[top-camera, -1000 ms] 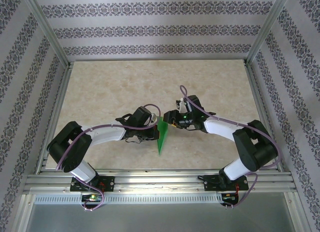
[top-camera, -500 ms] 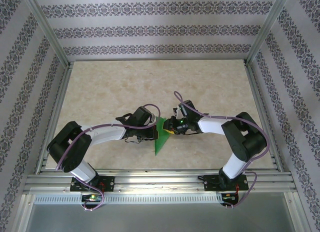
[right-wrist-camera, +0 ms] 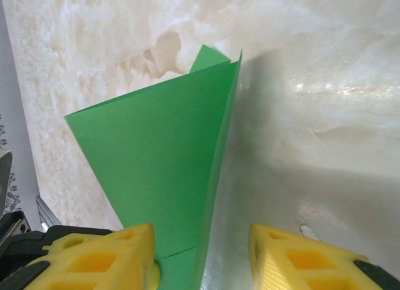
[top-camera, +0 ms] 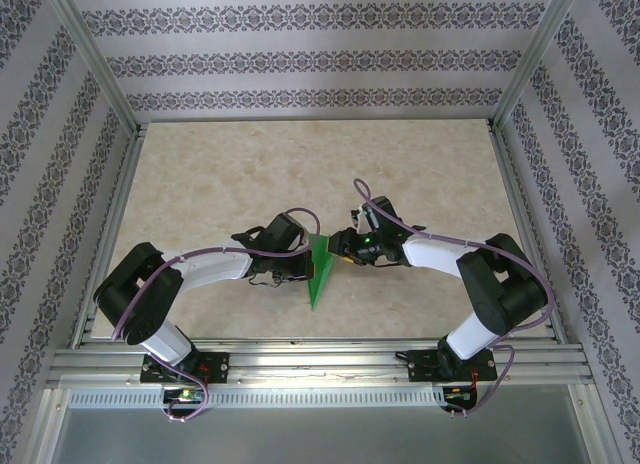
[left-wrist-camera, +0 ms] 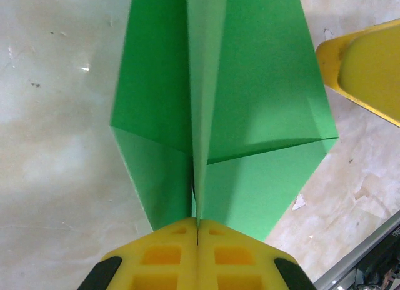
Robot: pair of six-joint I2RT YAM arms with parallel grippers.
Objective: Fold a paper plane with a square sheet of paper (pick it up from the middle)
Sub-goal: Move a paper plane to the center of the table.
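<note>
The green paper plane (top-camera: 320,280) stands on edge above the table between both arms, pointed end toward the near edge. In the left wrist view the paper plane (left-wrist-camera: 250,102) shows a raised centre ridge with a wing spread to each side. My left gripper (left-wrist-camera: 197,226) is shut on the bottom of that ridge, and it reaches in from the left (top-camera: 307,267). My right gripper (top-camera: 337,250) is at the paper's far right side. Its jaws (right-wrist-camera: 200,255) stand open astride the folded edge of the paper plane (right-wrist-camera: 156,165), the left finger (right-wrist-camera: 106,255) against the green face.
The marble-patterned table (top-camera: 220,174) is bare around the arms. A metal frame rail (top-camera: 320,356) runs along the near edge, with patterned walls on three sides. A yellow finger of the right gripper (left-wrist-camera: 365,65) shows at the top right of the left wrist view.
The right gripper moved in toward the paper, narrowed, then widened again and eased back slightly. The paper's near tip swung a little to the left. The left gripper kept its hold.
</note>
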